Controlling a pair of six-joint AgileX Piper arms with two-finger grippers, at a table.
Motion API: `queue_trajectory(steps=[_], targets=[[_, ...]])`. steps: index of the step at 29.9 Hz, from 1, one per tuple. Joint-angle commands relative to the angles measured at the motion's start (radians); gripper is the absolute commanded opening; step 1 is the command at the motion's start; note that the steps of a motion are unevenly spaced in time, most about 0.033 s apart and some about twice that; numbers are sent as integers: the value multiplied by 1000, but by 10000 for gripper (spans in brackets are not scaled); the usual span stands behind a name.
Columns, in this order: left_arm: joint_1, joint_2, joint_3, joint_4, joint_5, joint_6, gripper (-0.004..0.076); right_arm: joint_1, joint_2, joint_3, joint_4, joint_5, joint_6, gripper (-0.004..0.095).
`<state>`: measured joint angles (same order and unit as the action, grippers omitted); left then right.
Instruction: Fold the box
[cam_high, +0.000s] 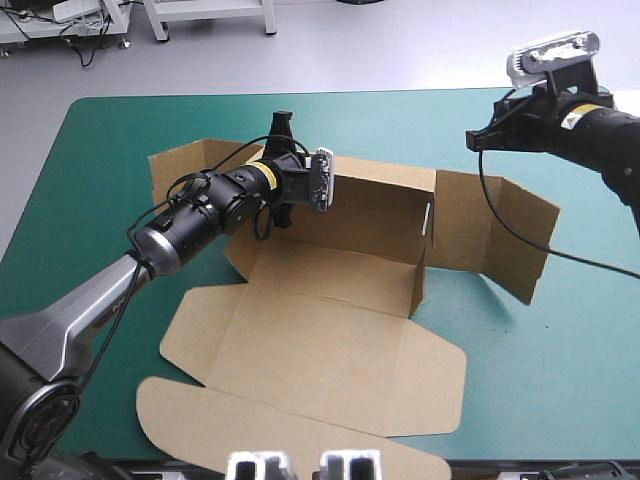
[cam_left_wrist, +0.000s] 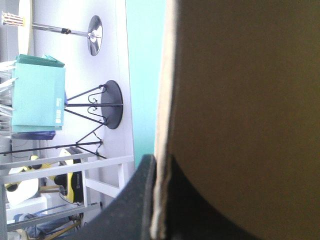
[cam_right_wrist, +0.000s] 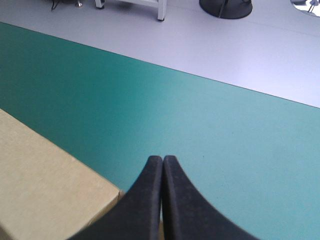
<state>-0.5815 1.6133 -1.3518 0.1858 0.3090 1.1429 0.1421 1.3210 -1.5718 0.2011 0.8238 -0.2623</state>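
Observation:
The brown box (cam_high: 330, 330) lies spread on the table, its back wall and right side flaps raised and its lid flat toward the front edge. My left gripper (cam_high: 281, 135) reaches over the back wall's left end. In the left wrist view the box wall's edge (cam_left_wrist: 240, 100) runs between my fingers, so the left gripper (cam_left_wrist: 159, 161) is shut on it; one black finger (cam_left_wrist: 132, 205) shows beside the board. My right gripper (cam_high: 478, 136) hangs shut and empty above the far right of the table, behind the box's right flap. In the right wrist view the right gripper (cam_right_wrist: 162, 159) meets in a point, with a piece of the box (cam_right_wrist: 45, 190) below it.
The teal-green cover (cam_high: 120, 140) surrounds the box. The right side flap (cam_high: 520, 240) stands tilted up near the right arm. The lid's tuck flap (cam_high: 250, 425) reaches close to the table's front edge. The far edge (cam_high: 300, 95) lies behind both grippers.

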Motion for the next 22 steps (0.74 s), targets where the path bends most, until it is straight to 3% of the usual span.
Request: queue_trajectory(steps=[1, 5, 11, 18, 22], targets=[[-5, -46, -37, 10, -103, -2, -9, -8, 68, -104, 17, -36, 2, -19], [-5, -46, -37, 13, -103, -20, -9, -42, 177, -221, 68, 16, 2, -19], [-5, -46, -52, 63, -68, -225, -9, -122, 371, -412, 216, 190, -47, -19], [-26, -46, -81, 667, 99, -771, -9, -132, 520, -609, 255, 335, -42, -19], [-73, -46, -81, 794, 192, -839, -9, -132, 569, -686, 300, 349, -38, -18]])
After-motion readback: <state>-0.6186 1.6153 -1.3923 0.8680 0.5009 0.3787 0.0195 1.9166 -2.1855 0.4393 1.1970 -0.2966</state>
